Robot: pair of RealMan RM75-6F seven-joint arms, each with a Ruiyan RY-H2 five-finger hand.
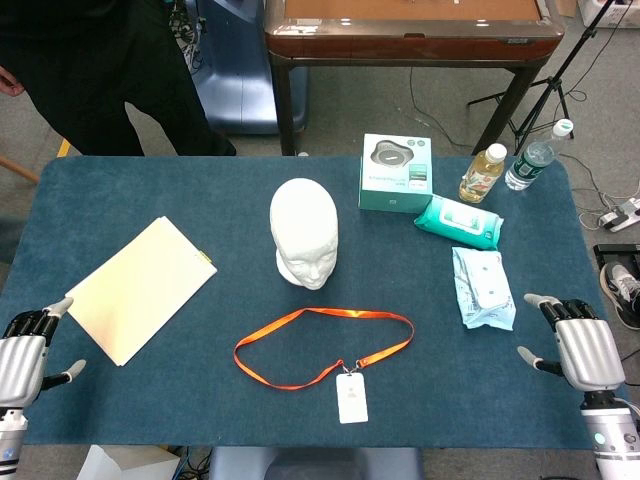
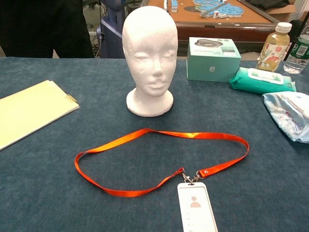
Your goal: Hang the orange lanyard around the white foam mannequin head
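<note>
Lanyard [image 1: 322,345]: orange ribbon, lying flat on the table [image 1: 200,190] in an open elongated loop. Both ends meet at a metal clip holding a white card [image 1: 352,398], which lies face up at the near edge. Mannequin head [image 1: 305,233]: white foam, upright on its base, just beyond the loop, not touching it.

On the dark blue cloth-covered table [image 1: 250,200] stands one white foam mannequin head [image 1: 304,233] and lies one orange ribbon lanyard [image 1: 320,345] carrying one white plastic badge card [image 1: 351,397]. There is one pale yellow paper folder [image 1: 138,288], one teal cardboard box [image 1: 396,173], two soft packs of wet wipes, one green [image 1: 458,221] and one light blue [image 1: 484,288], and two plastic bottles, one yellow-filled [image 1: 483,172] and one clear [image 1: 533,158]. Two silver robot hands show, left [image 1: 25,352] and right [image 1: 580,345].
</note>
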